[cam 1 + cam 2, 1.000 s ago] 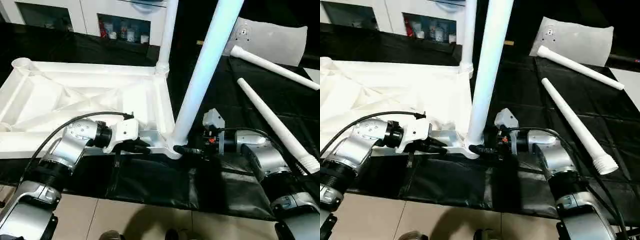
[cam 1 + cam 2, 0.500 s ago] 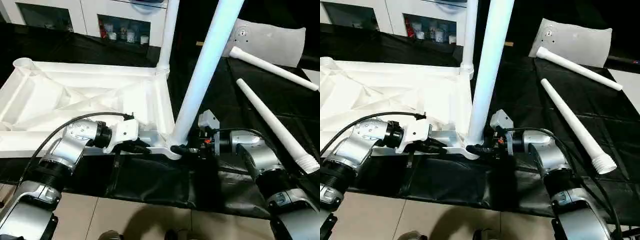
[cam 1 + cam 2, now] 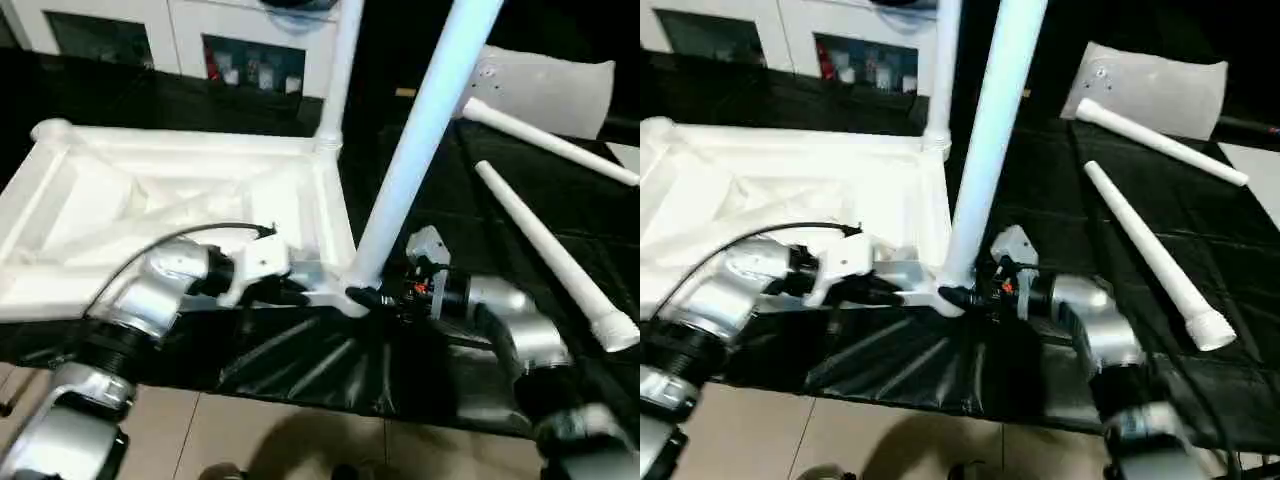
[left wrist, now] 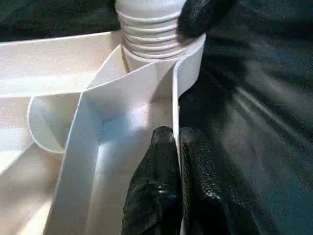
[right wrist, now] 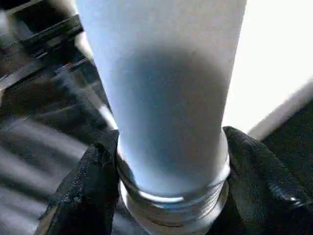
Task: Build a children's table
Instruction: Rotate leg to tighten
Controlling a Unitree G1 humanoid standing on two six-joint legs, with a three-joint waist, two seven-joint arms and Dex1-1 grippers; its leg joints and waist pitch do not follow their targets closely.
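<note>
A: We start with the tabletop [image 3: 180, 215]: it lies underside up on the black cloth [image 3: 300, 365], ribs showing. One leg [image 3: 337, 70] stands in the far corner socket, and a second leg [image 3: 420, 150] rises from the near corner [image 3: 345, 292], its long axis running up and leaning away to our right.

B: And two spare legs [image 3: 545, 255] lie on the cloth well to our right, in front of the white slab [image 3: 550, 85].

A: Our left gripper [image 4: 177, 171] is pinched nearly closed on the tabletop's thin edge wall, just beside that near corner, steadying it.

B: Our right gripper [image 5: 166, 166] sits at the foot of the near leg, a finger [image 5: 85, 186] on either side of the threaded collar. The fingers stand fairly wide and hug the leg; we judge it a grip.

A: So the leg lies straight between the right fingers, its axis across them. The right arm is the nearer one, so any turning into the socket falls to it.
</note>
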